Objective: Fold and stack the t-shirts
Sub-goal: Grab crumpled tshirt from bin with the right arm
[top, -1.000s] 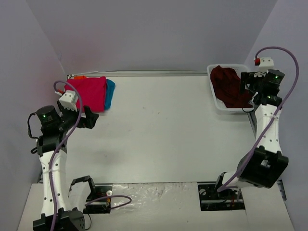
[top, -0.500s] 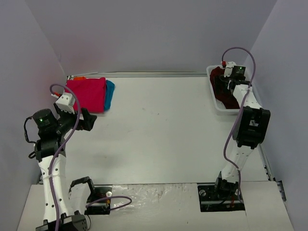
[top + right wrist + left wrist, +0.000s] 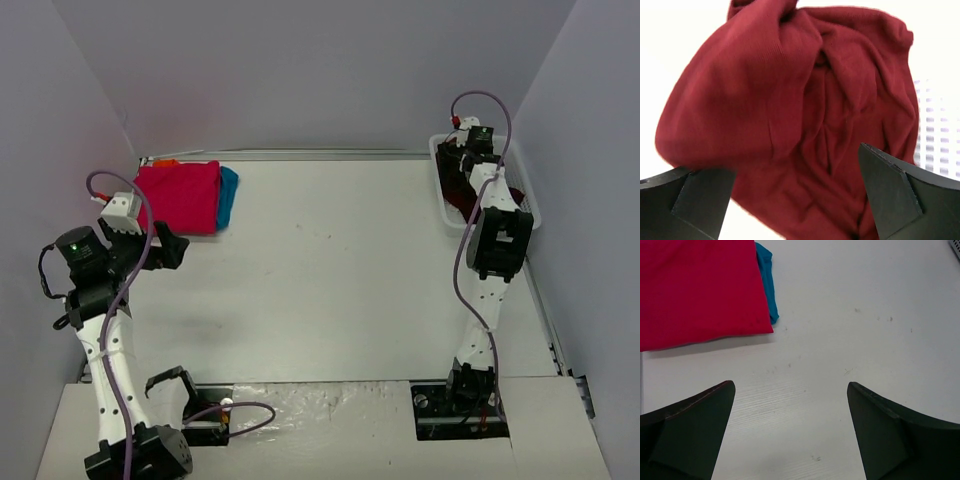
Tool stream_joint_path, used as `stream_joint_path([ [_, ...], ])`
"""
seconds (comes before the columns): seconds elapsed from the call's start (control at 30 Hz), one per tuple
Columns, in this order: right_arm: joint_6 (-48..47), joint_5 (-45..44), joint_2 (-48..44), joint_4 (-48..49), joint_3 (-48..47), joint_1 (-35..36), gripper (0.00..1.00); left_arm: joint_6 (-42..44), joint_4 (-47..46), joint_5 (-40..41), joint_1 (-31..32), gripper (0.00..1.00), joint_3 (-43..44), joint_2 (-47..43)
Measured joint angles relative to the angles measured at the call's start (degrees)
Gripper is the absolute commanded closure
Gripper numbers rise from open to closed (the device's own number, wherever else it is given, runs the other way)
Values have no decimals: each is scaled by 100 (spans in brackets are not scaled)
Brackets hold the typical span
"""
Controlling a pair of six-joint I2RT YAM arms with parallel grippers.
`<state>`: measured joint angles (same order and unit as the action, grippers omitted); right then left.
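Observation:
A crumpled dark maroon t-shirt (image 3: 790, 100) lies in the white mesh basket (image 3: 441, 205) at the back right; in the top view only parts of it (image 3: 457, 196) show beside the arm. My right gripper (image 3: 797, 157) is open down at the cloth, a raised fold of it between its fingers, and shows over the basket's far end (image 3: 453, 163). At the back left lies a folded bright pink t-shirt (image 3: 181, 194) on a teal one (image 3: 229, 195), with an orange edge (image 3: 166, 161) behind. My left gripper (image 3: 170, 246) stands open near the stack's front edge, over bare table (image 3: 790, 385).
The white table (image 3: 330, 260) spreads between the stack and the basket. Grey walls close in on the left, back and right. The basket's mesh wall (image 3: 940, 130) shows to the right of the maroon cloth. Pink (image 3: 695, 290) and teal (image 3: 767, 280) cloth lie ahead of the left fingers.
The right arm has stretched out and swung from the basket's right side to its far end, jaws down over the maroon t-shirt. The left arm has drawn back slightly leftward from the stack.

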<state>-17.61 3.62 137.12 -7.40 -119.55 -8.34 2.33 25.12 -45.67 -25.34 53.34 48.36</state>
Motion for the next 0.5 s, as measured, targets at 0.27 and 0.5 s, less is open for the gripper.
stream_joint_path([
  [0.27, 101, -293, 1318, -105, -1449, 103, 58, -101, -4, -160, -302, 6, -68, 57],
  [0.5, 190, -339, 1580, -170, -1652, 205, 100, -122, -11, -269, -466, 6, -76, 61],
])
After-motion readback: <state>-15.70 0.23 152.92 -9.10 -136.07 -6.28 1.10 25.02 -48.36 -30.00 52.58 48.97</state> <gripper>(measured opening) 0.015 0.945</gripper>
